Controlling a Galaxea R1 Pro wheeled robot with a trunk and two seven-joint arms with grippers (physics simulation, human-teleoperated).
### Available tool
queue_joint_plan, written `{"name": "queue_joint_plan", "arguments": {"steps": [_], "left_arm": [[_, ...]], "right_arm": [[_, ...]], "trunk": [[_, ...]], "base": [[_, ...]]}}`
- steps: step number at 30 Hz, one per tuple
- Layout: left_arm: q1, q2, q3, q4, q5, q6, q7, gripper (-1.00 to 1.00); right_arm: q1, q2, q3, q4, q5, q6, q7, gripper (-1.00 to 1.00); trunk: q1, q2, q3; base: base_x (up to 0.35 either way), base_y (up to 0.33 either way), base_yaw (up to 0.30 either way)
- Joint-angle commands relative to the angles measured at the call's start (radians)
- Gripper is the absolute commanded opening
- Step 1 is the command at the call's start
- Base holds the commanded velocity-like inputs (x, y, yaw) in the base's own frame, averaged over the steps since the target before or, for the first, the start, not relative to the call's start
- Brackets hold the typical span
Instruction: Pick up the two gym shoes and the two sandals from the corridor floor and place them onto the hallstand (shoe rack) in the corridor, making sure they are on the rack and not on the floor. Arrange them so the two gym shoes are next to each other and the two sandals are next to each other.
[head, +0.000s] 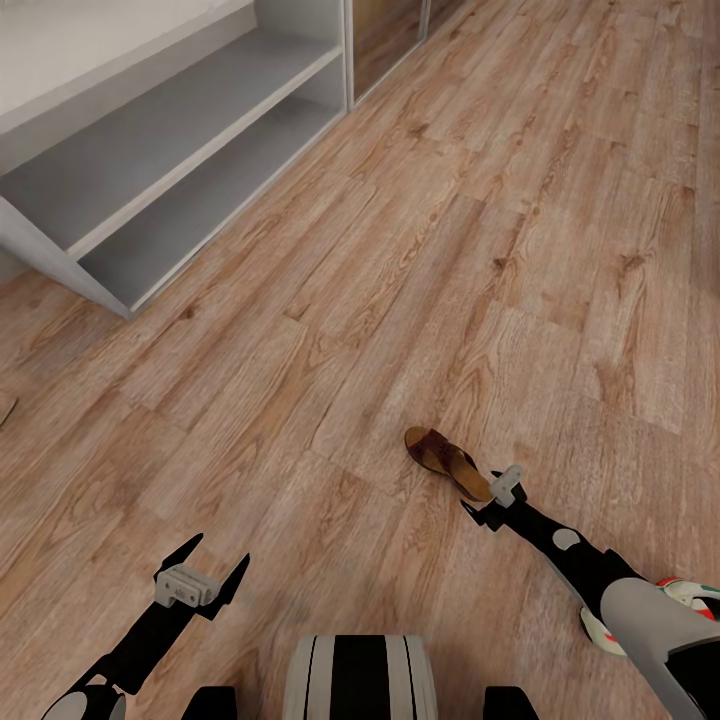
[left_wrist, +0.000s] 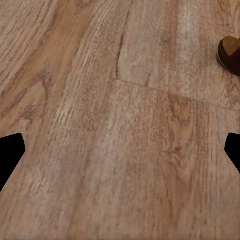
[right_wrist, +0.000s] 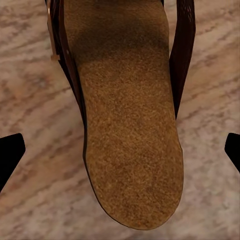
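The sandal lies flat on the corridor floor, tan footbed up, well apart from the hallstand. I've got the right hand at its heel end, fingers spread to either side. I judge this the pickup: lower, then pinch the sole's edges. The left hand hangs spread, carrying nothing.

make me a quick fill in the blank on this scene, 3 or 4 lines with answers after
1. The brown sandal lies on the wooden ____.
2. The hand nearest that sandal is the ____ one.
3. The shelves of the grey hallstand hold ____ shoes.
4. The left hand has its fingers ____, with nothing between them.

Missing words: floor; right; no; open
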Motion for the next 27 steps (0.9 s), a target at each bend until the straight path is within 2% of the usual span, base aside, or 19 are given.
{"name": "queue_joint_plan", "arguments": {"steps": [1, 27], "left_arm": [[0.0, 0.0, 0.0, 0.0, 0.0, 0.0, 0.0, 1.0], [0.0, 0.001, 0.0, 0.0, -0.001, 0.0, 0.0, 1.0]], "right_arm": [[0.0, 0.0, 0.0, 0.0, 0.0, 0.0, 0.0, 1.0], [0.003, -0.001, 0.002, 0.005, 0.001, 0.0, -0.027, 1.0]], "trunk": [[0.0, 0.0, 0.0], [0.0, 0.0, 0.0]], "base": [[0.0, 0.0, 0.0], [0.0, 0.0, 0.0]]}}
